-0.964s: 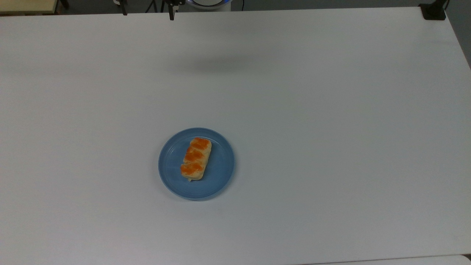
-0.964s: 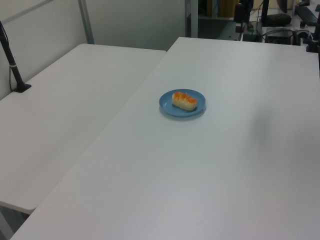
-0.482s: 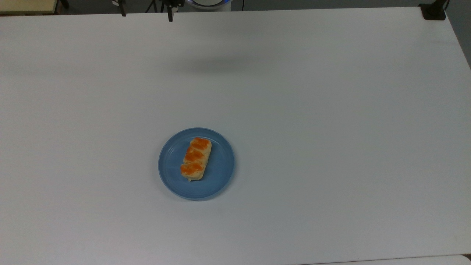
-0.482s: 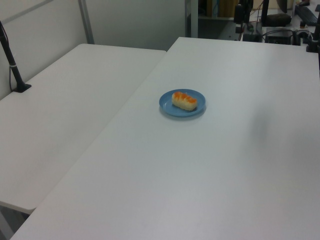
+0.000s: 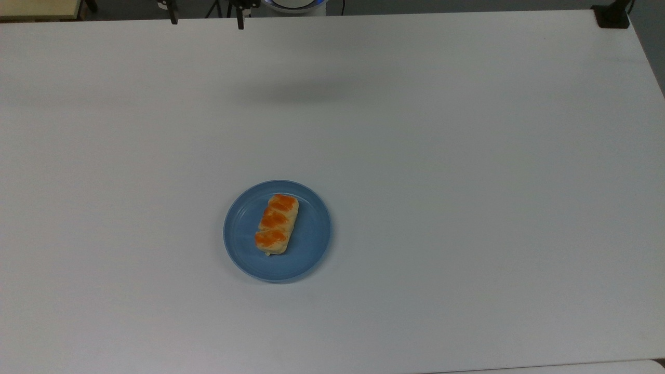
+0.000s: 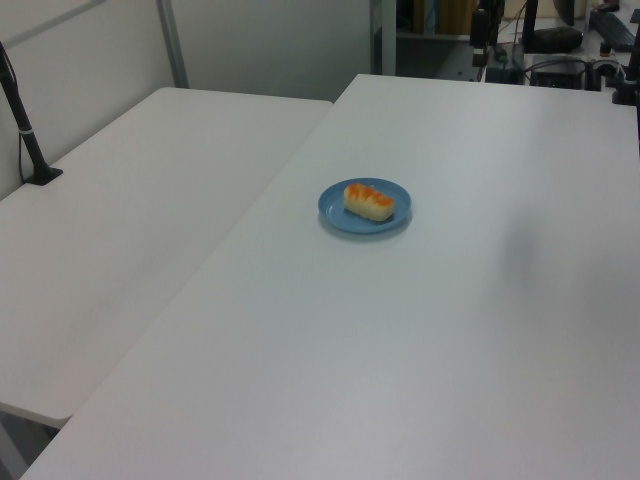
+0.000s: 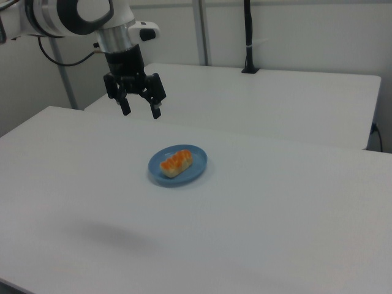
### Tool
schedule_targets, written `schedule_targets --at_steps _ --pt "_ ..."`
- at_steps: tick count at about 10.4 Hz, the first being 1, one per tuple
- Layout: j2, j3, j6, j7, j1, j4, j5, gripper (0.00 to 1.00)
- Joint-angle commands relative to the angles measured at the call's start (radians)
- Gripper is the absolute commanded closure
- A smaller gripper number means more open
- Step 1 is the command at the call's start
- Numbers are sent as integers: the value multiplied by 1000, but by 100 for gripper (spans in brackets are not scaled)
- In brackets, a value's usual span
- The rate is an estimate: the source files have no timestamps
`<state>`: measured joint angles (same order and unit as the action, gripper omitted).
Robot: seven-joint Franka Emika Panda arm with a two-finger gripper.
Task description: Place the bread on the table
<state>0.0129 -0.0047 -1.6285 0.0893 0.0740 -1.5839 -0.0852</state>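
Gripper: in the right view you see the gripper point(image 7: 140, 112) hanging in the air toward the right view's upper left, its two black fingers point(image 7: 125, 105) spread apart, released, grasping nothing, pointing down at the table point(image 7: 275, 214).
Arm: above it you see the white arm point(image 7: 73, 15) reaching in from the right view's upper left corner.
Plate: a round blue plate point(image 5: 306, 249) sits on the table point(image 5: 467, 182), left of centre and nearer the top view's bottom edge than its top edge; in the right view you find the plate point(image 7: 196, 168) below and to the right of the gripper, well apart from it.
Bread: the bread point(image 5: 277, 224) lies on the plate, orange patches up, its long axis tilted slightly to the top view's right; the left view shows you the bread point(image 6: 369, 201) resting inside the plate point(image 6: 335, 215), and the right view shows the bread point(image 7: 176, 163) there too.
Second table: a neighbouring white table point(image 6: 130, 230) butts against the main table point(image 6: 450, 350) on the left view's left.
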Motion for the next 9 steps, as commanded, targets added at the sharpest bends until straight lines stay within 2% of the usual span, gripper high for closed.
schedule_targets --at_steps 1,9 --pt "-4 -11 -28 17 -17 -19 -18 0" --pt "12 -11 -18 20 -14 -30 -18 0"
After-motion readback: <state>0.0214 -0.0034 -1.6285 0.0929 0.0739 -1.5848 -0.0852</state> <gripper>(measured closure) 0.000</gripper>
